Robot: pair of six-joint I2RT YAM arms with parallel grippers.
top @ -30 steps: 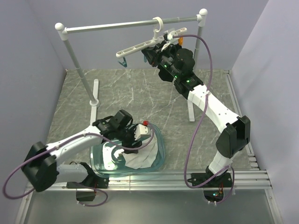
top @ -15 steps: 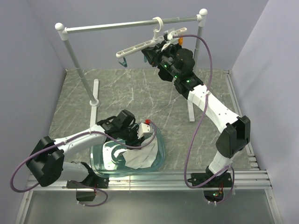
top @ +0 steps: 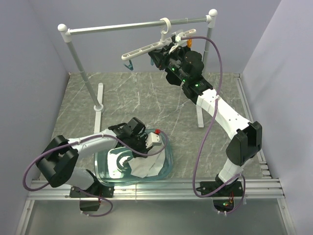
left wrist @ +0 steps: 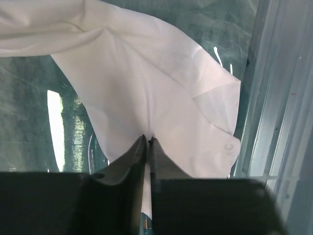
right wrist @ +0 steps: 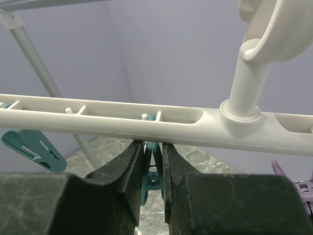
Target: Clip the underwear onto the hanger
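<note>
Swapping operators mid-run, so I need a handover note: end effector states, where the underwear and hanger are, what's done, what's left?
Left end effector: shut, pinching a fold of the small white fabric underwear, which lies in the clear teal-tinted plastic tub; not lifted yet.
Right end effector: shut on a teal plastic peg under the long white plastic hanger, which hangs by its hook from the grey metal rail.
Done: both grasps made.
Left: raise the underwear to the hanger and clip it in the peg.

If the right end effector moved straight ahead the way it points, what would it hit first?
Probably the hanger: its bar lies just past the teal peg between the fingers.
</note>
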